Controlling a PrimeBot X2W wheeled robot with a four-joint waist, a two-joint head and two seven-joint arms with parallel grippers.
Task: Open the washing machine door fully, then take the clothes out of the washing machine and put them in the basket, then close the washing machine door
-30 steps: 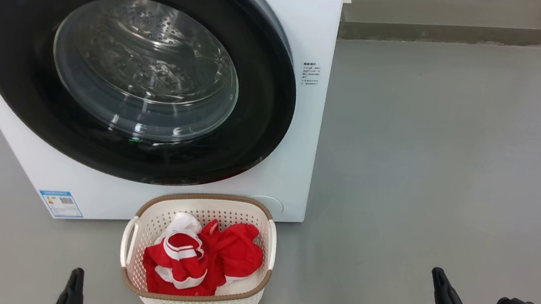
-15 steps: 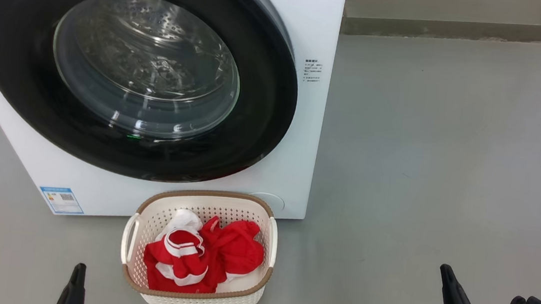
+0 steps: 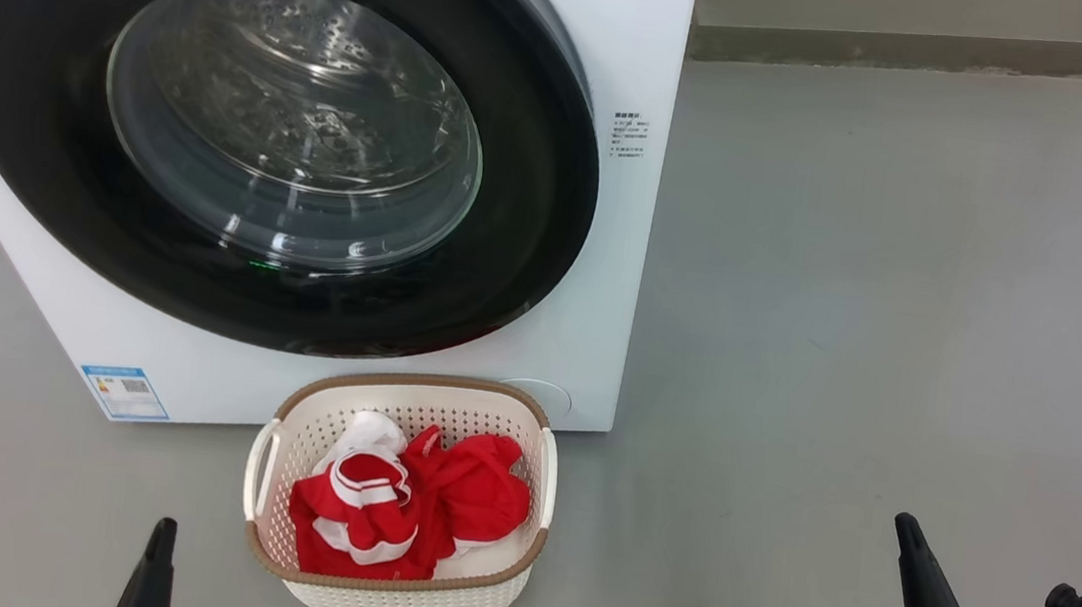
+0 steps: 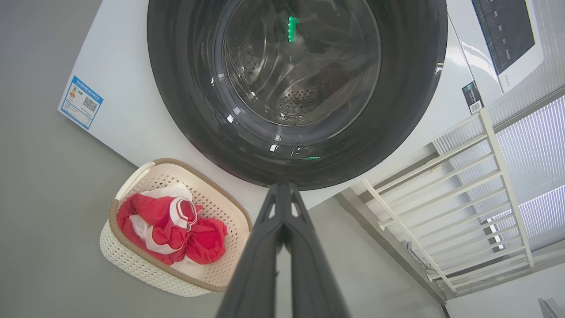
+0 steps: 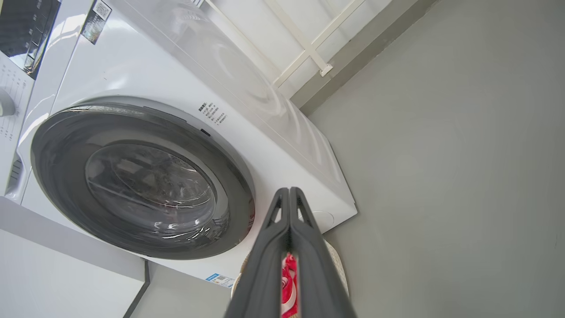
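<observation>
The washing machine fills the upper left of the head view, and its door with the black rim lies flat against the white front. The cream basket stands on the floor just below it, holding the red clothes with white trim. My left gripper is shut at the bottom edge, left of the basket. My right gripper is shut and empty at the lower right, far from the basket. The left wrist view shows the door, the basket and my shut fingertips. The right wrist view shows the door.
Grey floor stretches to the right of the machine up to a low wall base. A white railing stands beside the machine in the left wrist view. A blue label sits on the machine's lower front corner.
The whole head view has shifted slightly, so the camera moved. My right gripper has shifted slightly to the right in the head view. Door, basket and clothes stay as they were.
</observation>
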